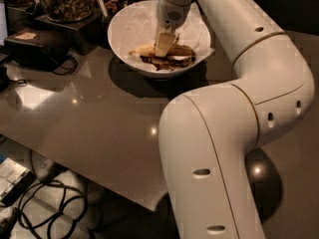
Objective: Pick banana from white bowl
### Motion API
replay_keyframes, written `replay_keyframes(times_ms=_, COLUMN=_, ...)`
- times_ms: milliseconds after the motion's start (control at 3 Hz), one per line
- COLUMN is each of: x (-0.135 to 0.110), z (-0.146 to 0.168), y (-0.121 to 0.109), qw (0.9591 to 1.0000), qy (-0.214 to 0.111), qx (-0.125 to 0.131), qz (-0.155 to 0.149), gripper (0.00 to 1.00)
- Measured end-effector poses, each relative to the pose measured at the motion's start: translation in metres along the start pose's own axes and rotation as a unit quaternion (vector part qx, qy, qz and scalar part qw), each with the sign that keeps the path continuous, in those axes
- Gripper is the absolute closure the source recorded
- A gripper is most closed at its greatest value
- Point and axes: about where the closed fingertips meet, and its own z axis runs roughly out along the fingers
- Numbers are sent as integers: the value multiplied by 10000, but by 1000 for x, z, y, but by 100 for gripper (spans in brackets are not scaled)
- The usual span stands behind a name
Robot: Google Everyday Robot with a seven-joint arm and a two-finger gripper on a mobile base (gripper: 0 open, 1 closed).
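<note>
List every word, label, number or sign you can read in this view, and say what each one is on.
No text here can be read.
Small tan label on the dark box: blurred, unreadable.
White tag beside the glass jar of nuts: unreadable.
The gripper, down in the glossy round white bowl at the pale-yellow speckled banana, shows no marking.

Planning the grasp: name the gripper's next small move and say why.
Probably a short, slow lift straight up. The gripper is down inside the white bowl with its tip against the banana, which lies among dark peel scraps. Whether it grips cannot be seen, so a small rise would test that.
</note>
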Motion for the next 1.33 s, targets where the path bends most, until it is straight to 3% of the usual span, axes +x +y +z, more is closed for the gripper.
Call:
replay_keyframes(times_ms=333, x=0, z=-20, y=-6, qw=9991, qy=-68, qx=409, qz=102, gripper=100)
replay_keyframes(times_ms=667, x=-4, z=-55, y=3, qw=9955, qy=-208, qx=908, qz=168, gripper=100)
replay_keyframes(times_ms=1000, x=-26, z=-97, y=32, qw=9871, qy=-629, qx=1471, qz=-49, gripper=100)
replay_keyframes(times_ms=1333, x=-36, z=-84, y=44, qw=9882, qy=-614, qx=1394, qz=-162, gripper=100)
